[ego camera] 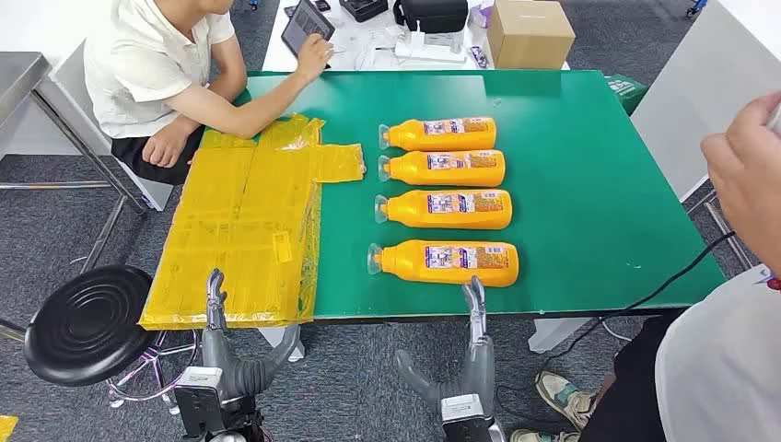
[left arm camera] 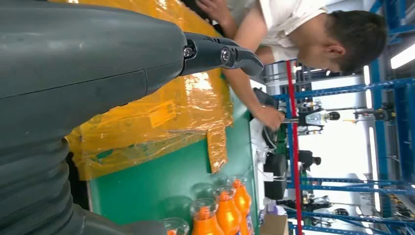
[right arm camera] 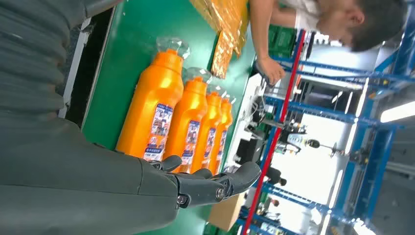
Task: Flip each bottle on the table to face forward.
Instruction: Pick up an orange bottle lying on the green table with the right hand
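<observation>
Green table (ego camera: 571, 184) covering fills the middle of the scene, with a workshop of blue racks behind it. Four orange bottles lie on their sides in a column on it, each one parallel to the next, clear caps pointing toward the robot's left and printed labels facing up. The nearest bottle (ego camera: 445, 261) rests close to the table's front edge; the farthest bottle (ego camera: 439, 134) lies well back.

Below that edge, the right hand (ego camera: 474, 318) is raised just short of the nearest bottle, fingers straight and apart, holding nothing. The left hand (ego camera: 215, 308) is raised in front of a yellow taped sheet (ego camera: 244, 221), also empty, fingers extended.

A seated person (ego camera: 152, 69) leans an arm on the table's far left.

Likely risk: the round bottles sit near each other, so a push could roll one into its neighbour or off the front edge.
</observation>
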